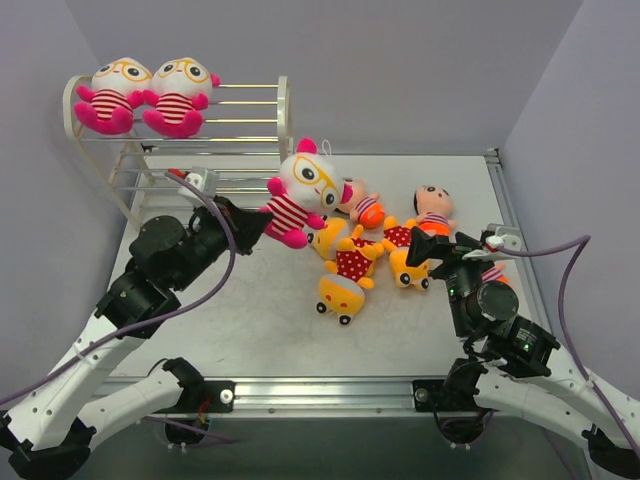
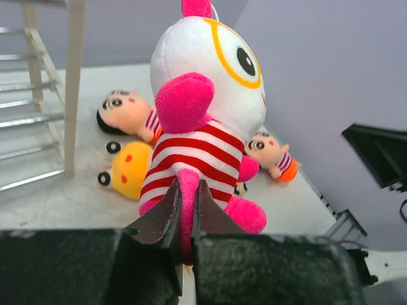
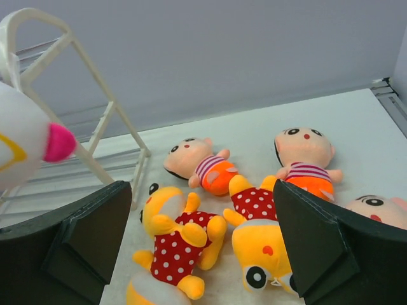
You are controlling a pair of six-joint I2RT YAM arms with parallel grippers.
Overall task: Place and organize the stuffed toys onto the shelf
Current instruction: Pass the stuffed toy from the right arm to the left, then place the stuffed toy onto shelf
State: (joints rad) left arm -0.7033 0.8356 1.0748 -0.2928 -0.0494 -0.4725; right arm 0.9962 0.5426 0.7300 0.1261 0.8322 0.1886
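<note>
The cream wire shelf (image 1: 250, 120) stands at the back left. Two pink striped toys (image 1: 115, 95) (image 1: 178, 95) sit on its top tier. My left gripper (image 1: 262, 222) is shut on a pink limb of the third pink toy (image 2: 210, 82) and holds it upright above the table, right of the shelf. Three yellow toys in red dotted dresses (image 1: 352, 260) (image 1: 340, 292) (image 1: 405, 262) lie mid-table. Peach-faced toys (image 1: 360, 205) (image 1: 433, 210) lie behind them, and a third (image 3: 375, 210) lies by my right arm. My right gripper (image 3: 202, 238) is open and empty above the yellow toys (image 3: 175, 244).
The shelf's lower tiers (image 2: 32, 121) are bare where they show. A metal rail (image 1: 330, 385) runs along the table's near edge and another (image 1: 520, 230) along its right side. Purple walls close in the back and both sides.
</note>
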